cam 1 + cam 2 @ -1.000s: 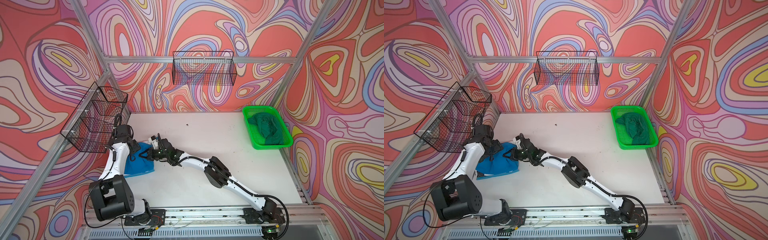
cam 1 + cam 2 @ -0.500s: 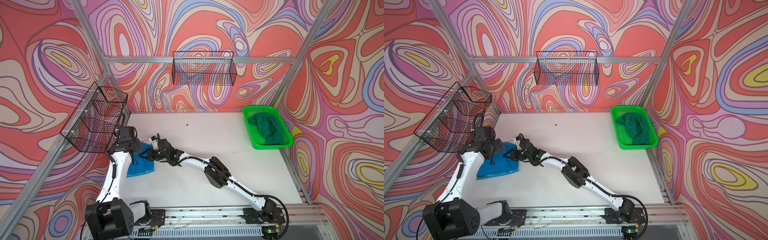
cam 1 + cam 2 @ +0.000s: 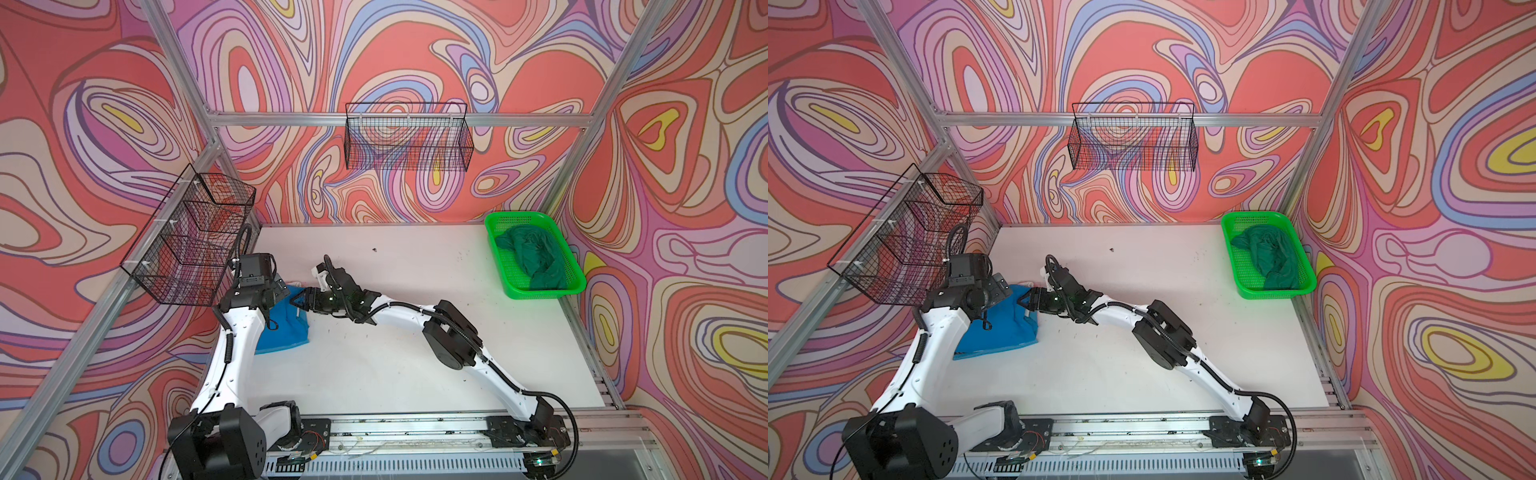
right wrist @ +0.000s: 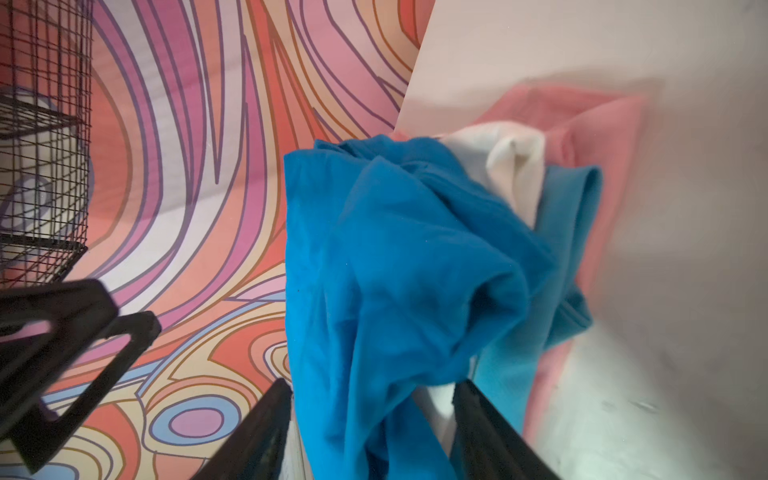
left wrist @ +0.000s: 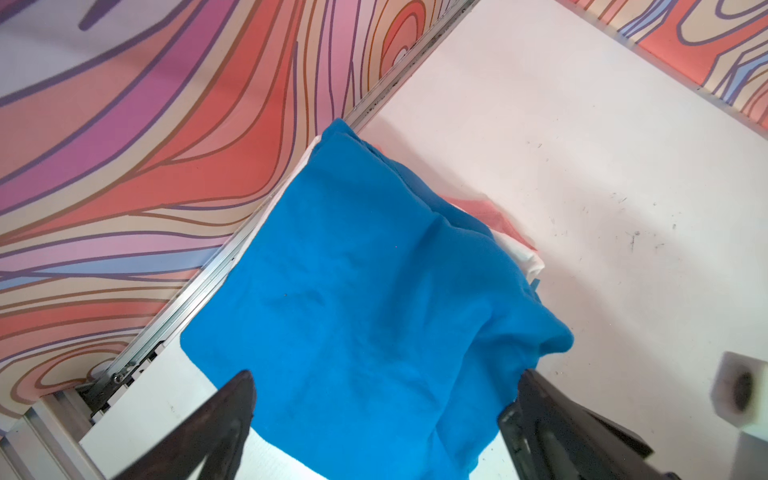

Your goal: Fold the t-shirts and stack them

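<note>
My right gripper (image 4: pixel 370 386), jaws spread, straddles the bunched edge of the blue shirt (image 5: pixel 353 270) dead ahead, my left gripper (image 5: pixel 388 374) splayed wide just above it.

White arm links (image 3: pixel 237 328), black joint housings (image 3: pixel 451 340), black corrugated cables (image 3: pixel 238 247); left pincer (image 5: pixel 386 376) black, wedge-fingered.

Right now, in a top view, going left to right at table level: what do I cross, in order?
Side-wall wire basket → blue t-shirt → right arm's elbow → green basket, with the dark green t-shirt inside it.
</note>
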Robot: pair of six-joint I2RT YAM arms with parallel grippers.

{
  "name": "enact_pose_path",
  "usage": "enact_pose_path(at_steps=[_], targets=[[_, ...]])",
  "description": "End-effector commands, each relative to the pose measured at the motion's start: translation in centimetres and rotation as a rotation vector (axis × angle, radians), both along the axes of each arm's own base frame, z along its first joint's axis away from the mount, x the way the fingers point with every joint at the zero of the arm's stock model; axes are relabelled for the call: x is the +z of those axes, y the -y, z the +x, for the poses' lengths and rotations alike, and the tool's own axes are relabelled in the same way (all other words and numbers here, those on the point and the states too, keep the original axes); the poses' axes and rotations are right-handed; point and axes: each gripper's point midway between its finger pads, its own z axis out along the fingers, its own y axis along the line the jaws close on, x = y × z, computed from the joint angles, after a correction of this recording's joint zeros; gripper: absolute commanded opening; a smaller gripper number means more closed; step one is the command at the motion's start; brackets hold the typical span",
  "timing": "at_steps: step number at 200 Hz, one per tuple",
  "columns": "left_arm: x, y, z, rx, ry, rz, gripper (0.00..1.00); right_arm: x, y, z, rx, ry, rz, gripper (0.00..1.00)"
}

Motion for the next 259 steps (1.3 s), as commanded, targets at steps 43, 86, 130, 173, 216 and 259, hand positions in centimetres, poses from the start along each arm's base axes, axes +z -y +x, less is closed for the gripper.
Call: enact_pose_path(at_steps=[43, 86, 130, 173, 216, 259], targets=[[2.2, 2.0, 1.7, -0.100, 0.144, 0.007, 1.00, 8.3, 10.1, 3.5, -0.197, 0.195, -0.140, 0.68], [2.0, 4.9, 2.8, -0.227, 0.218, -0.058, 1.00, 17.0, 22.8, 3.1, -0.404, 0.457, -0.328, 0.75], [3.3, 8.8, 2.4, -0.406, 0.517, -0.020, 1.00, 21.4, 39.3, 0.5, -0.782, 0.691, -0.681, 0.98], [-0.1, 6.8, 1.5, -0.340, 0.393, 0.067, 1.00, 18.6, 54.2, -1.1, -1.133, 0.728, -0.935, 0.98], [-3.2, 4.0, 2.2, -0.250, 0.292, 0.208, 1.00, 15.0, 59.4, -3.0, -1.359, 0.813, -0.943, 0.98], [-4.4, 3.3, 3.1, -0.213, 0.345, 0.252, 1.00, 12.8, 59.7, -2.3, -1.339, 0.795, -0.994, 0.98]])
